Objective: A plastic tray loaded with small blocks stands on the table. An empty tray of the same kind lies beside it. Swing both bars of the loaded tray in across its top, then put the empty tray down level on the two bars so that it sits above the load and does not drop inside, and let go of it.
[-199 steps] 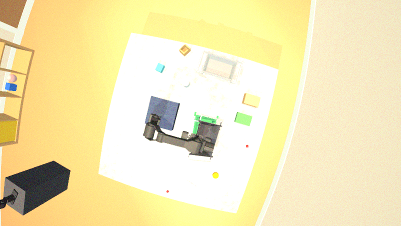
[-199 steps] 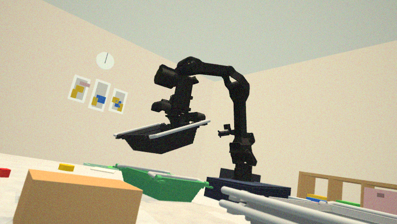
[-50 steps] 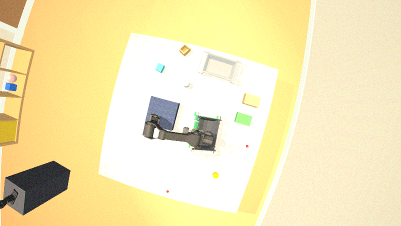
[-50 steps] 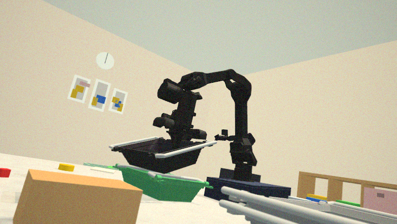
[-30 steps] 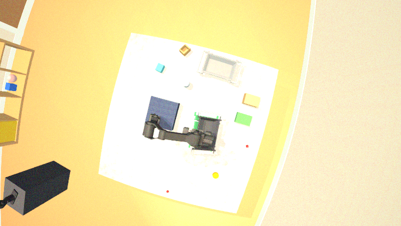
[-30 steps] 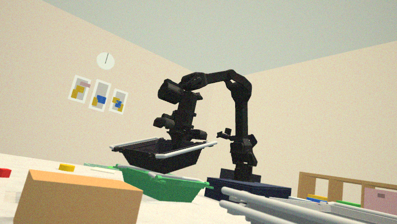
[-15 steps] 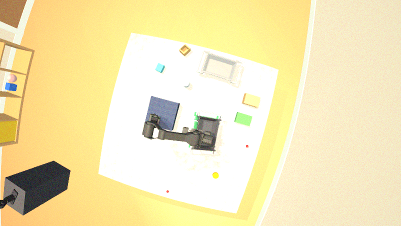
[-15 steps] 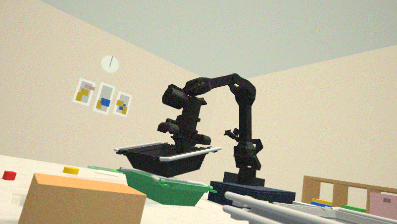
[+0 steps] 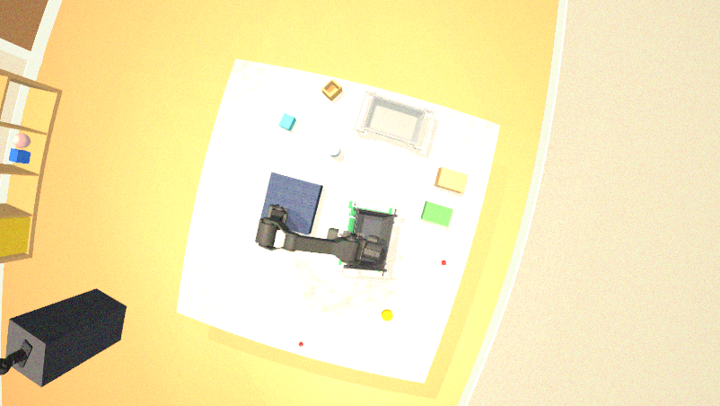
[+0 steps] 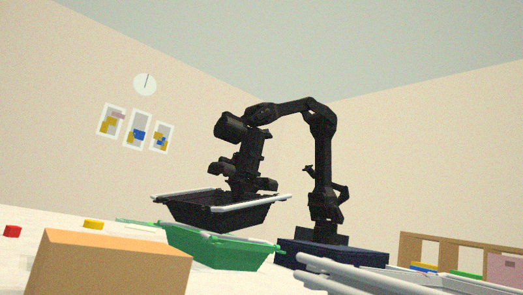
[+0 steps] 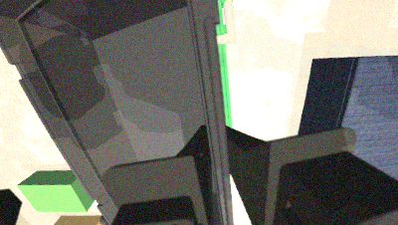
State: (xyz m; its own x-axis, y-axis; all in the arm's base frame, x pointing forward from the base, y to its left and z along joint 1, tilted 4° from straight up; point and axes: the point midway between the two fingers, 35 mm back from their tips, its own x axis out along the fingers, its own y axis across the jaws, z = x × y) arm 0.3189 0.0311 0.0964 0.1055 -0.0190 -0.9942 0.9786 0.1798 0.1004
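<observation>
My gripper (image 10: 239, 197) (image 11: 210, 128) is shut on the long rim of the black tray (image 9: 375, 226) (image 10: 223, 218) (image 11: 149, 90) and holds it in the air. Its inside is empty where it shows. Its light bars stand out over its two ends. The green tray (image 9: 351, 225) (image 10: 227, 254) (image 11: 226, 90) stands on the table underneath, and the black tray covers most of it from above. In the exterior view, light bars show at the green tray's top; their exact position across it is hard to tell. Its load is hidden.
A grey tray (image 9: 395, 120) lies at the back. An orange block (image 9: 452, 180) (image 10: 109, 267) and a green block (image 9: 436, 214) (image 11: 55, 196) lie beside the trays. The arm stands on a navy slab (image 9: 297, 194) (image 10: 329, 252) (image 11: 383, 95). A yellow disc (image 9: 386, 314) (image 10: 93, 224) lies farther off.
</observation>
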